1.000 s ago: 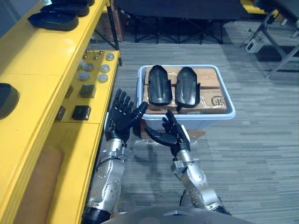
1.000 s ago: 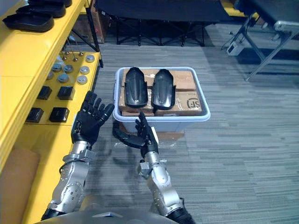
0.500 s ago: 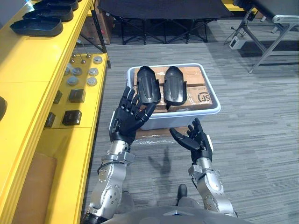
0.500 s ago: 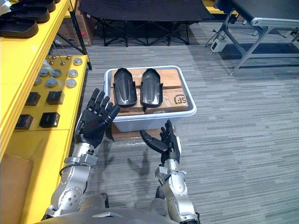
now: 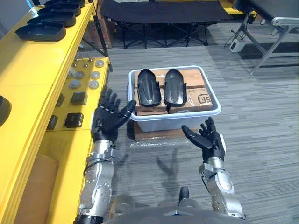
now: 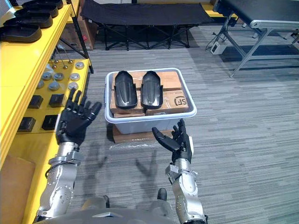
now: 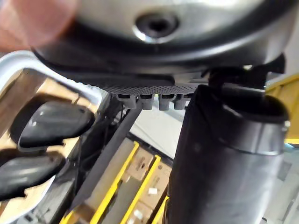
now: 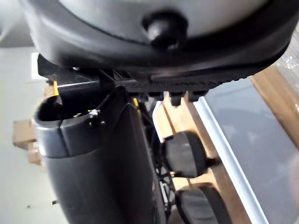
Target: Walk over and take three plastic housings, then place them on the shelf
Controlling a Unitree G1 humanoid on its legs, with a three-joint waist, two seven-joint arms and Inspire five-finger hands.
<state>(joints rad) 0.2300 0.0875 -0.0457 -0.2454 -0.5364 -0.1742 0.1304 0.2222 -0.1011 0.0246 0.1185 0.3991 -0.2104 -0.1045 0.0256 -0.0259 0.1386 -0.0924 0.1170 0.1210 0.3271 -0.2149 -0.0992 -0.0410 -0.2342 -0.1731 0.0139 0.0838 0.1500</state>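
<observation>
Glossy black plastic: two housings (image 5: pixel 149 87), long, rounded and shell-like, close side by side on brown cardboard boxes (image 5: pixel 202 95) inside a pale grey bin (image 5: pixel 174 122) with a rolled rim and smooth walls. Under the bin, a flat cardboard slab (image 5: pixel 154 135) on ribbed grey carpet (image 5: pixel 261 116). To the robot's left, a yellow painted shelf (image 5: pixel 32 60), smooth and matte. On its top tier, a row of dark moulded pieces (image 5: pixel 41 31). On the lower tier, round metal discs (image 5: pixel 74 84) and small square black blocks (image 5: pixel 78 98).

Left hand (image 5: pixel 106 120) raised between the shelf's edge and the bin's near left corner, fingers straight and fanned wide, holding nothing. Right hand (image 5: pixel 210 140) lower, near the bin's near right corner and apart from it, palm turned inward, fingers relaxed and spread, likewise empty.

From the head views, the whole layout of shelf, bin and both arms. From the left wrist view, past the hand's dark bulk, the same housings (image 7: pixel 51 123) seen close and end-on, soft highlights on their domed backs, with the bin's rim (image 7: pixel 18 65) as a pale curve. From the right wrist view, the housings (image 8: pixel 184 154) from the opposite side, beside the bin's white rim (image 8: pixel 219 144) and plain grey wall.

Against half a second back: left hand shifted outward, off the bin's front corner and toward the shelf. Right hand a little further out as well, leaving a wider gap between the two. Housings and bin unmoved.
</observation>
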